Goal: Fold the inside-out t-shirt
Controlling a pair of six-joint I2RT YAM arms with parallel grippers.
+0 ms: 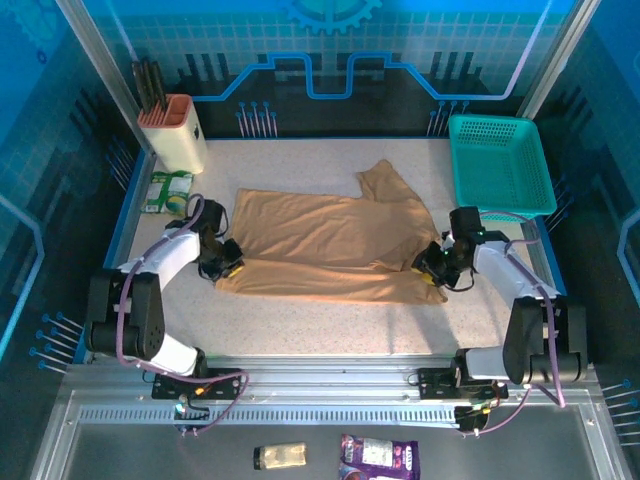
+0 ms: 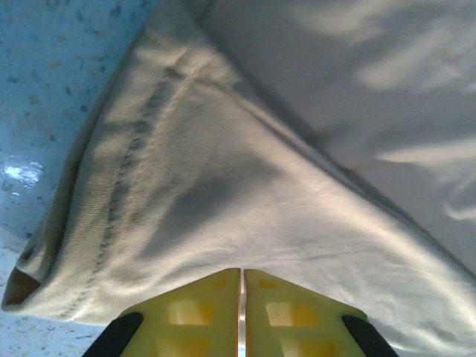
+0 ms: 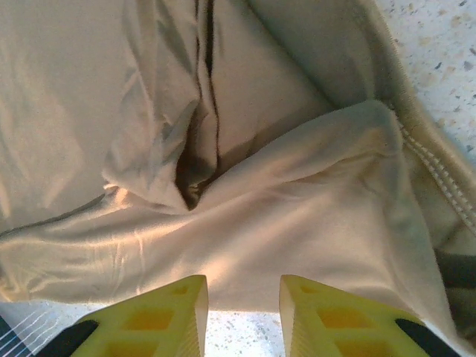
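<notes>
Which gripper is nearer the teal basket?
Right. The right gripper sits nearside of the basket, at the shirt's right edge; the left gripper is at its left edge.

On my feed the inside-out t-shirt [image 1: 330, 245] is a plain tan with a slightly darker stitched seam near its left edge, and the surface [image 1: 330, 325] is off-white flecked with fine dark speckles. Far right I see a turquoise mesh basket [image 1: 500, 165], far left a cream holder [image 1: 178, 135] with a salmon-pink top and a green-and-white packet [image 1: 165, 190], all against a blue backdrop [image 1: 330, 40] patterned with lighter blue circuit lines. The left gripper [image 2: 242, 271] and right gripper [image 3: 244, 279] both have yellow jaws with black patches at the base.
</notes>
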